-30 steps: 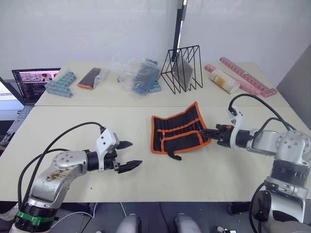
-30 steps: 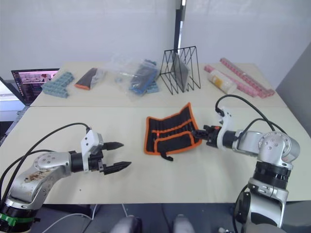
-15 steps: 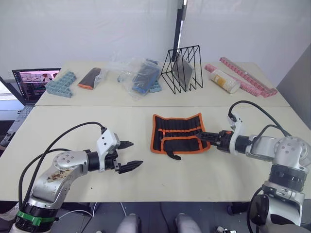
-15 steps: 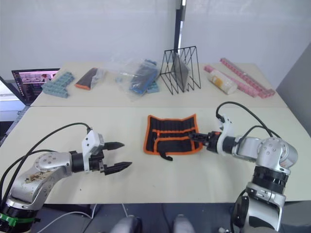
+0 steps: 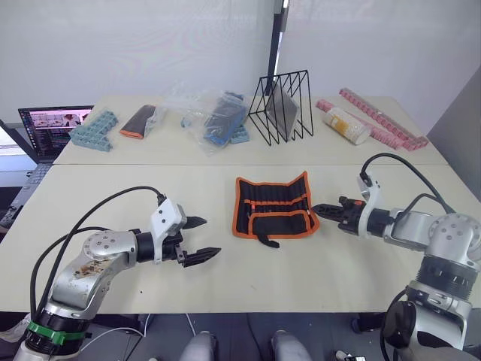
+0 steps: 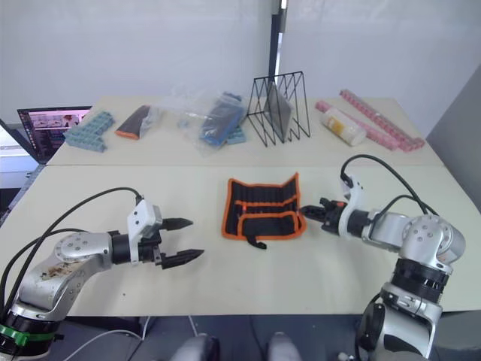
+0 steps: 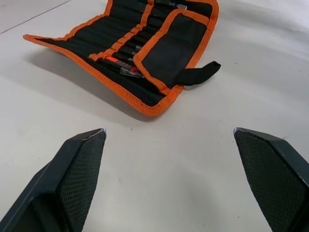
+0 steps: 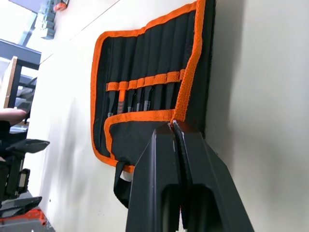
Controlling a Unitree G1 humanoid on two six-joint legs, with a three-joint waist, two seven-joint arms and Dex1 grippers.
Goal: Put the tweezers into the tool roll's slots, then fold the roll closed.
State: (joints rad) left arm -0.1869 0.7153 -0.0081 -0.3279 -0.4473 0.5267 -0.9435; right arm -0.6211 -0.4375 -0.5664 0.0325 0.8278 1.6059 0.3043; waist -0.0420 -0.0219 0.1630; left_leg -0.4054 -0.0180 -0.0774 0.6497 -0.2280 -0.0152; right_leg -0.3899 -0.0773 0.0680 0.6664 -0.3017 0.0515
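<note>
The tool roll (image 5: 272,207), black with orange edging, lies spread on the table's middle with its lower flap folded up and its black strap (image 5: 267,241) at the near edge. Its slots (image 8: 145,79) run under an orange band, and the tweezers (image 8: 129,101) sit in them as slim dark shapes. My right gripper (image 5: 316,208) is at the roll's right edge, shut on the orange trim (image 8: 179,112). My left gripper (image 5: 209,238) hovers open over bare table to the roll's left, well apart from it.
Along the far side stand a black wire rack (image 5: 282,105), a plastic bag of blue items (image 5: 214,114), an orange-tipped dark case (image 5: 139,120), blue-grey blocks (image 5: 94,129), a jar (image 5: 346,125) and pink strips (image 5: 379,116). A laptop (image 5: 49,128) sits far left.
My right gripper brought the roll's lifted right edge down, so the roll now lies flatter. The left arm has barely moved.
</note>
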